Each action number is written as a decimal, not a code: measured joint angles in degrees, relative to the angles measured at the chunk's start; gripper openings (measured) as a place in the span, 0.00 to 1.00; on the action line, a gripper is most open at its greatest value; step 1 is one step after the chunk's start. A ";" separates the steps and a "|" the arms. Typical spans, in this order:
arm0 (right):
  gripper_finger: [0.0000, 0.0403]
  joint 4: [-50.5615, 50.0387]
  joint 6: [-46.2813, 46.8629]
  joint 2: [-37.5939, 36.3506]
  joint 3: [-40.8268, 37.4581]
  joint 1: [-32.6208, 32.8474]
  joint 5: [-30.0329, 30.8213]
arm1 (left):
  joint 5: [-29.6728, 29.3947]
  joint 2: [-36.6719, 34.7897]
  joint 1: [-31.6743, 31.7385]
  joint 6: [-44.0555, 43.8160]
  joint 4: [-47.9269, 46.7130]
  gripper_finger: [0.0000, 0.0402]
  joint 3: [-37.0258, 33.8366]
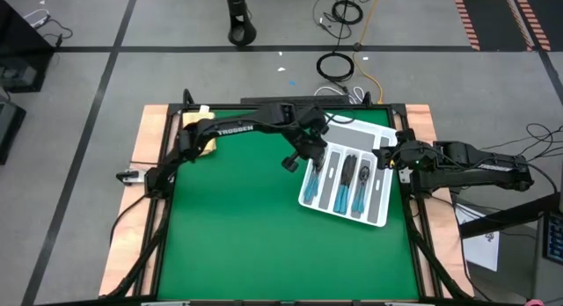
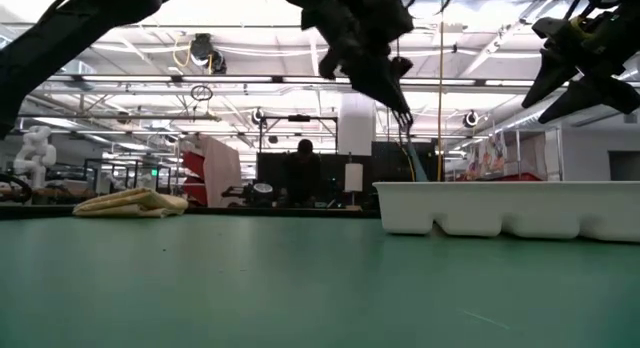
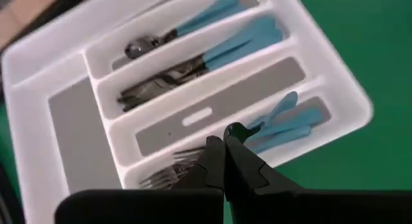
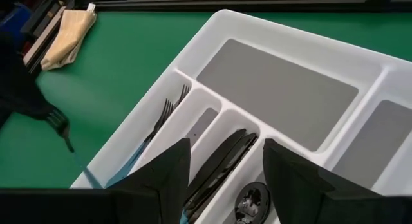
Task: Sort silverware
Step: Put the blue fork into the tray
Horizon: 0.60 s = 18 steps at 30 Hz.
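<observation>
We judged the sort nearly done: the silverware (image 1: pixel 345 185) lay in the tray (image 1: pixel 376 216) near the bench's right edge, our left end effector (image 3: pixel 224 135) pressed together above the fork slot, the right end effector (image 4: pixel 225 161) spread, needing only withdrawal.

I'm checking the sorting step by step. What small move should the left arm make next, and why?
Probably lower a little and open. The left gripper is shut on a fork that hangs above the white tray, over the outer slot where other forks already lie. The right gripper waits open over the tray's other side.
</observation>
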 joint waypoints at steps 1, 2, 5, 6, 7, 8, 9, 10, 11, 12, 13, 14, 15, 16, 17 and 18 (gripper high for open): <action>0.45 -0.06 -0.08 0.00 0.00 0.00 0.01 | 0.00 0.50 -0.06 0.04 0.18 0.00 0.00; 0.45 -0.12 -0.12 0.01 0.00 0.01 0.01 | -0.06 0.73 -0.02 0.08 -0.29 0.00 -0.03; 0.45 -0.20 -0.36 0.01 0.00 0.00 0.13 | -0.08 2.00 -0.09 0.94 -1.13 0.00 -0.09; 0.45 -0.20 -0.51 0.04 0.00 0.02 0.09 | -0.10 2.11 -0.11 1.34 -1.56 0.00 -0.09; 0.45 -0.20 -0.57 0.05 0.00 0.02 0.11 | -0.07 2.38 -0.11 1.79 -1.73 0.00 -0.08; 0.45 -0.29 -0.59 0.09 0.00 0.00 0.15 | -0.04 2.64 -0.14 2.41 -1.76 0.00 -0.02; 0.45 -0.48 -0.59 0.11 0.00 0.00 0.11 | -0.01 2.78 -0.14 2.64 -1.49 0.00 -0.01; 0.45 -0.76 -0.59 0.19 0.00 0.01 0.07 | -0.03 2.87 -0.11 2.64 -1.43 0.00 -0.01; 0.45 -0.96 -0.59 0.34 0.00 0.00 0.10 | -0.03 2.89 -0.07 2.63 -1.32 0.00 -0.01; 0.45 -1.08 -0.59 0.37 0.00 0.00 0.10 | -0.04 2.95 -0.09 2.63 -0.92 0.00 -0.02; 0.45 -1.18 -0.62 0.43 0.00 0.00 -0.05 | -0.04 3.19 -0.15 2.81 -0.11 0.00 -0.02; 0.45 -1.19 -0.75 0.57 0.00 0.00 -0.09 | -0.08 3.29 -0.14 2.85 0.64 0.00 0.00; 0.45 -1.19 -0.79 0.63 0.00 0.00 -0.09 | -0.28 3.34 -0.13 2.64 1.09 0.00 0.00; 0.45 -1.20 -0.81 0.65 0.00 0.00 -0.16 | -0.62 3.38 -0.12 2.26 1.35 0.00 -0.03; 0.45 -1.19 -0.97 0.68 0.00 0.00 -0.24 | -0.93 3.42 -0.07 2.16 1.95 0.01 -0.04; 0.45 -1.16 -1.34 0.68 0.00 0.00 -0.27 | -1.12 3.45 -0.09 2.58 2.14 0.01 -0.04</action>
